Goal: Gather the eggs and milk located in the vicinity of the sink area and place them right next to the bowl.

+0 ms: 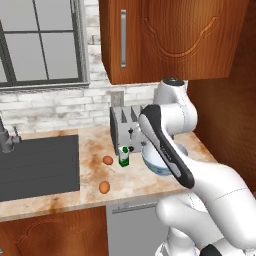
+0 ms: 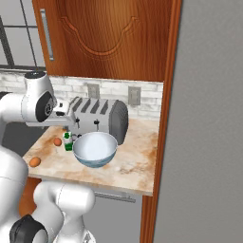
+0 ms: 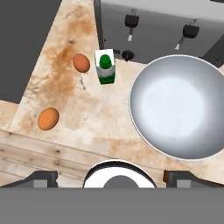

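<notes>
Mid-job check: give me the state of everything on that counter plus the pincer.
Milk: upright, capped, left of the bowl.
Near egg: loose on counter.
Far egg: loose, beside the milk.
Bowl: upright, empty.
Toaster: slots empty.
Pincer: open, holding nothing.

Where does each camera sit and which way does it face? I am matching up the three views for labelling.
Left base view: behind the arm on its left, looking down over the counter at sink, eggs, milk; white arm rises lower right.
Right base view: behind on its right, facing toaster and bowl; arm at lower left.
Hand view: above the counter, looking down past the open gripper; dark fingertips at bottom.
All three share milk, bowl, toaster and both eggs.
</notes>
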Motion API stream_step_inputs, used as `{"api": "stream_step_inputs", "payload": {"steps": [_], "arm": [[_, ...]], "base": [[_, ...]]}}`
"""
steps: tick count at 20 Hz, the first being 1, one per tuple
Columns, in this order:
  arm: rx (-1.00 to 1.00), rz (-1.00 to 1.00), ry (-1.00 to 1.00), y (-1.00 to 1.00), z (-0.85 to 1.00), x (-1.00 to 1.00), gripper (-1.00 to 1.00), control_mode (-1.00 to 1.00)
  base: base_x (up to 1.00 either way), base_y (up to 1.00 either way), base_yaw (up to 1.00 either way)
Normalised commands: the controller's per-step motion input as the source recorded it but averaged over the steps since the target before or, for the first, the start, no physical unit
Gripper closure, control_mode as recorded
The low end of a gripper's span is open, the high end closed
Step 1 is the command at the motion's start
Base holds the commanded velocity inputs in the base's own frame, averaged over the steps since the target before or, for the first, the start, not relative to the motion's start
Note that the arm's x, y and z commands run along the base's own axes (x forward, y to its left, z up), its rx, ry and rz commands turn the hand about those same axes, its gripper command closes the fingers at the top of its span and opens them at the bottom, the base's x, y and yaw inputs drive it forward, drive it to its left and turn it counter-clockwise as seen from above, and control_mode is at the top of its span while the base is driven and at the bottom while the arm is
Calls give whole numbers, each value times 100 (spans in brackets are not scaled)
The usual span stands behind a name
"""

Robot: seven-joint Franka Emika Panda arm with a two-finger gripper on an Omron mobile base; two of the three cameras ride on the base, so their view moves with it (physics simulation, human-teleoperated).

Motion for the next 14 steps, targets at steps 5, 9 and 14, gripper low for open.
{"api": "stream_step_inputs", "payload": {"steps": [5,9,14], "arm": [[0,0,0,28,-29,1,-100,-100],[0,0,0,23,-37,9,-100,-100],[0,0,0,13,-32,25,-100,-100]], "base": [[0,0,0],[0,0,0],[0,0,0]]}}
